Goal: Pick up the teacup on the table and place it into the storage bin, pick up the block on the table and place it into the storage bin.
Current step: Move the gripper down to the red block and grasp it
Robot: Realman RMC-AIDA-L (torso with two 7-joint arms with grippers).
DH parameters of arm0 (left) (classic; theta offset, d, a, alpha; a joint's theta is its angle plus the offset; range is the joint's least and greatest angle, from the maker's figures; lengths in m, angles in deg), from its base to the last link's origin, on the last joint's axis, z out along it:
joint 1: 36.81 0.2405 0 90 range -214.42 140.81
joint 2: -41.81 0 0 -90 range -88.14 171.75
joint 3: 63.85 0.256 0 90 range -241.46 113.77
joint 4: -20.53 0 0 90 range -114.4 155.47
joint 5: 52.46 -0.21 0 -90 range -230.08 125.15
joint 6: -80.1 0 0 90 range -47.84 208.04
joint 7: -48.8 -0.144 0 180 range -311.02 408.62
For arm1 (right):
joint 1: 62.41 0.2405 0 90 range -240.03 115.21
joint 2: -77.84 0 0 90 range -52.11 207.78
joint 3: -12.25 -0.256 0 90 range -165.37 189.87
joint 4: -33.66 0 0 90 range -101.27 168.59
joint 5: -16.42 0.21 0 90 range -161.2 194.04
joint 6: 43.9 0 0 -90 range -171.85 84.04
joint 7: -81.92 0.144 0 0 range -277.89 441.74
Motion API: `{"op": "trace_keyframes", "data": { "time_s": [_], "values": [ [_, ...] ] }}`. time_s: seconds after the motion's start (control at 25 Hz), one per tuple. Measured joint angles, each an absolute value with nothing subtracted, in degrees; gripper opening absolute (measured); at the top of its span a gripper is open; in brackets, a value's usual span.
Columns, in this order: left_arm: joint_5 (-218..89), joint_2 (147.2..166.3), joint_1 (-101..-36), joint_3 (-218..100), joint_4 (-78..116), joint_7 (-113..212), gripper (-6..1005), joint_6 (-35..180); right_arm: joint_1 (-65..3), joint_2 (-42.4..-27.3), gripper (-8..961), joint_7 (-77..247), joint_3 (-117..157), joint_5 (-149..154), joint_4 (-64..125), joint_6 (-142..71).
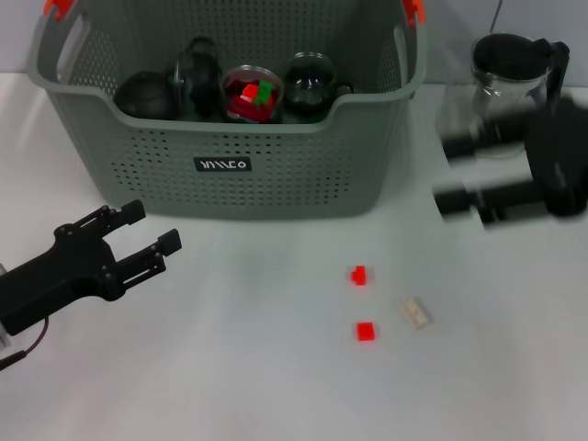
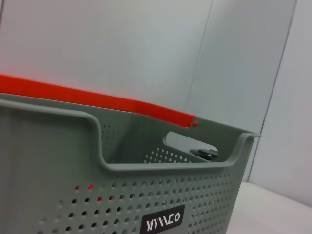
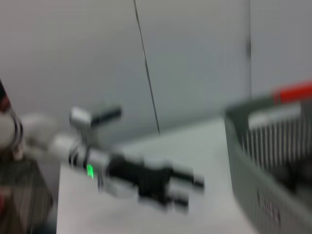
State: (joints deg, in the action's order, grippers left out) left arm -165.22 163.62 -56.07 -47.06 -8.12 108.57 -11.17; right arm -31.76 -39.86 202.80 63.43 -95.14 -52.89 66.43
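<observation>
Left gripper (image 1: pixel 147 230) sits low at the near left of the bench (image 1: pixel 239 367), jaws open, nothing between them, pointing toward the storage bin (image 1: pixel 230 175) front wall. Clear gap between fingertips and bin.

Storage bin stands at the far side of the bench, left of centre, label facing the robot. Inside it: dark round teapot-like item (image 1: pixel 147 95) at left, a clear-glass vessel with black lid (image 1: pixel 200 69) next to it, a clear cup (image 1: pixel 253 92) holding red and green pieces, and a dark glass cup (image 1: pixel 310 84) at right. Which of these is the teacup, cannot tell.

Three small blocks lie on the bench in front of the bin, right of centre: red block (image 1: pixel 358 274), second red block (image 1: pixel 366 332) nearer the robot, beige block (image 1: pixel 415 312) just beside the second one on the right. All apart from each other, none touched.

Right gripper (image 1: pixel 464 173) is raised at the far right, motion-blurred, jaws spread, empty. Glass pot with black lid (image 1: pixel 505 69) stands behind it.

Left wrist view: bin rim and orange handle clip (image 2: pixel 97 100) close up, label (image 2: pixel 163 220) visible. Right wrist view shows the left gripper (image 3: pixel 187 191) far off, and the bin's edge (image 3: pixel 263 161).
</observation>
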Motion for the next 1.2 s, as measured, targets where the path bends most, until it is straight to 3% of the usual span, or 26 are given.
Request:
{"op": "trace_keyframes", "data": {
  "time_s": [0.32,0.6,0.96,1.2],
  "values": [
    [-165.23,163.62,-56.30,-47.07,-7.87,108.56,753,-11.03,-28.62,-40.68,703,207.68,73.54,-113.36,-54.81,69.47],
    [-165.23,163.62,-56.32,-47.07,-7.50,108.33,753,-10.95,-24.61,-42.52,619,212.88,87.25,-126.15,-54.08,68.31],
    [-165.23,163.84,-56.24,-47.06,-7.33,108.18,753,-9.75,-22.34,-42.95,463,218.42,101.83,-128.50,-52.13,60.72],
    [-165.19,163.97,-55.91,-47.23,-7.33,108.15,753,-9.59,-20.79,-42.90,466,219.11,108.94,-128.47,-45.94,53.98]
  ]
}}
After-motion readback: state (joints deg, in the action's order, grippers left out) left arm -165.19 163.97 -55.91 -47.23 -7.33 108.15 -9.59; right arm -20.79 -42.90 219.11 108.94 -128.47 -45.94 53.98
